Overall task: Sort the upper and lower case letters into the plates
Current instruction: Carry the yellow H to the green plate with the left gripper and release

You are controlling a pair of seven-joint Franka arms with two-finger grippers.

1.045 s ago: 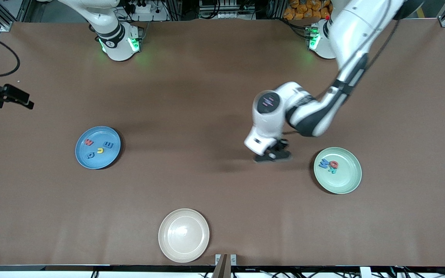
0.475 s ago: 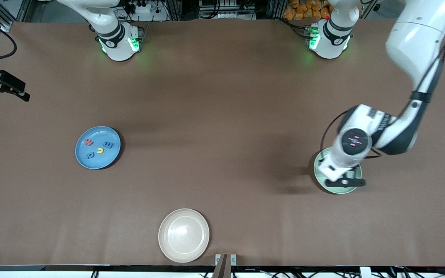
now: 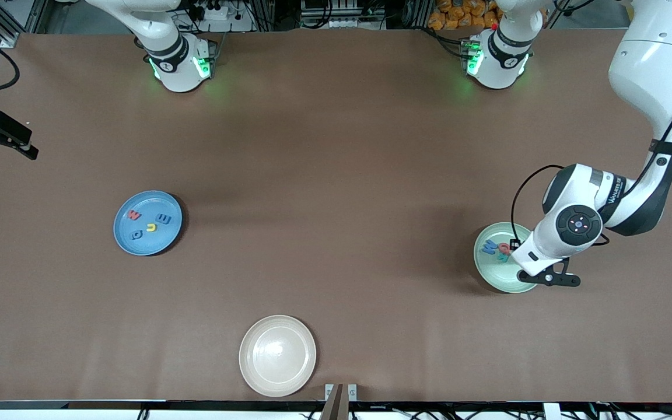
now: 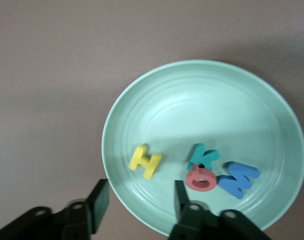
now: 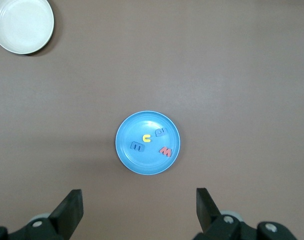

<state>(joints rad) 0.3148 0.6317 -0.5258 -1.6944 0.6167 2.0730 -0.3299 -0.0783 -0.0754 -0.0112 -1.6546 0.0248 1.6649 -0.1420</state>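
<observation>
Small flat yellow toy letter H (image 4: 145, 161) lies in the pale green round shallow plate (image 4: 201, 95), flat on the plate floor, apart from the teal letter K (image 4: 203, 156), the red letter O (image 4: 200, 178) and the blue letter M (image 4: 238, 178), which sit bunched together and touching. That plate is at the left arm's end of the table. My left gripper (image 4: 140, 200) hangs just over the green plate's rim, jaws parted and nothing between them; the yellow H lies on the plate below the gap, closer to one finger, its long axis tilted a little against the line between my fingers. It looks released, not held

The blue round shallow plate (image 3: 148, 223) at the right arm's end holds four letters: red (image 3: 133, 214), yellow (image 3: 151, 227) and two blue (image 3: 163, 219) and (image 3: 136, 234). No loose letters visible on the brown table (image 3: 336, 146); all eight appear plated, so sorting looks finished. The cream-white plate (image 3: 277, 355), nearest the front camera, has nothing in it

My right gripper (image 5: 137, 207) waits high over the table edge at the right arm's end, fingers spread wide, holding nothing, blue plate well below it

Judgement: left arm is by far nearer the green plate; the next move likely calls for a straight lift clear of the rim
</observation>
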